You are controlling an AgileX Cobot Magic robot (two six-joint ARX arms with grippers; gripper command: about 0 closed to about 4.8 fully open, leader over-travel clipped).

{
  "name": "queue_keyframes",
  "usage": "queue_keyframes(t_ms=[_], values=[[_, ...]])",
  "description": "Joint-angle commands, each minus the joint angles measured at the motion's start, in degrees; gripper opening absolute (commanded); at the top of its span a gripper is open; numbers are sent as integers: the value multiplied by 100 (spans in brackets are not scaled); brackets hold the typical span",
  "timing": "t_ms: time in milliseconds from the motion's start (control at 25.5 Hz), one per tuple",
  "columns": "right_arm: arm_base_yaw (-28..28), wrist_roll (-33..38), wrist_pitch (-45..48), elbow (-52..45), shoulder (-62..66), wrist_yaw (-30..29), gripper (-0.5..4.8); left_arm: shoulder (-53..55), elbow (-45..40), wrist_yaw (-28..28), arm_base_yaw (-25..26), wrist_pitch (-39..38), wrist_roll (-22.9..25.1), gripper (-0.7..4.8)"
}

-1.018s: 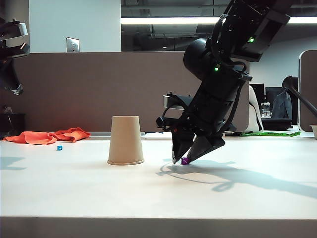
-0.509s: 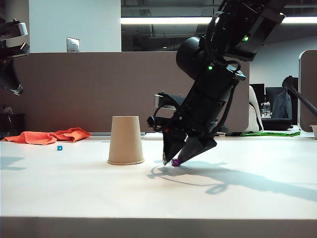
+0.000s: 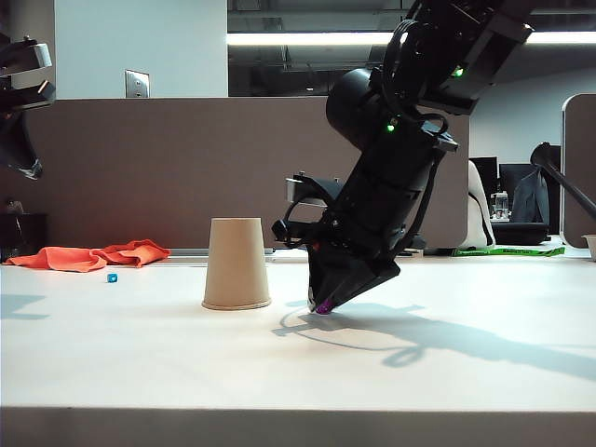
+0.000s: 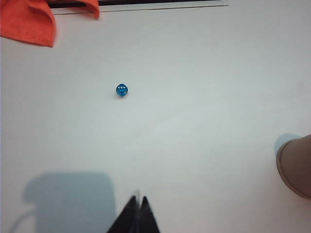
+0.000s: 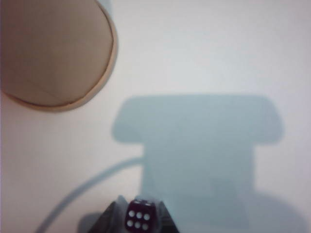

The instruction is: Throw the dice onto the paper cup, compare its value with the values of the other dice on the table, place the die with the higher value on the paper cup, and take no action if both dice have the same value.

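While right tool (image 5: 138, 214) seemingly grips purple die (image 5: 140, 216) | left tool (image 4: 137, 209) closed

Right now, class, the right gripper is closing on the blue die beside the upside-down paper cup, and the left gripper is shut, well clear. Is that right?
One thing is wrong: the colour. The right gripper is closing on the purple die, as the right wrist view shows. The blue die lies untouched, beyond the shut left gripper. The paper cup does stand upside down.

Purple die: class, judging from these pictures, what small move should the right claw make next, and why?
Probably lift straight up. The right claw has its fingers against the purple die, down at the table beside the upside-down paper cup. The die must clear the table before going onto the cup. The left claw is shut, away from it.
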Motion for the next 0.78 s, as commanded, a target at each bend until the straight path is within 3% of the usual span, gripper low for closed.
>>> queue_keyframes(t_ms=[39, 313, 783], values=[[0, 0, -94, -20, 28, 28, 93, -28, 9, 28, 2, 20, -15, -6], [0, 0, -92, -20, 28, 96, 51, -28, 9, 28, 2, 22, -15, -5], [0, 0, 214, -11, 17, 131, 50, -28, 9, 28, 2, 20, -15, -5]])
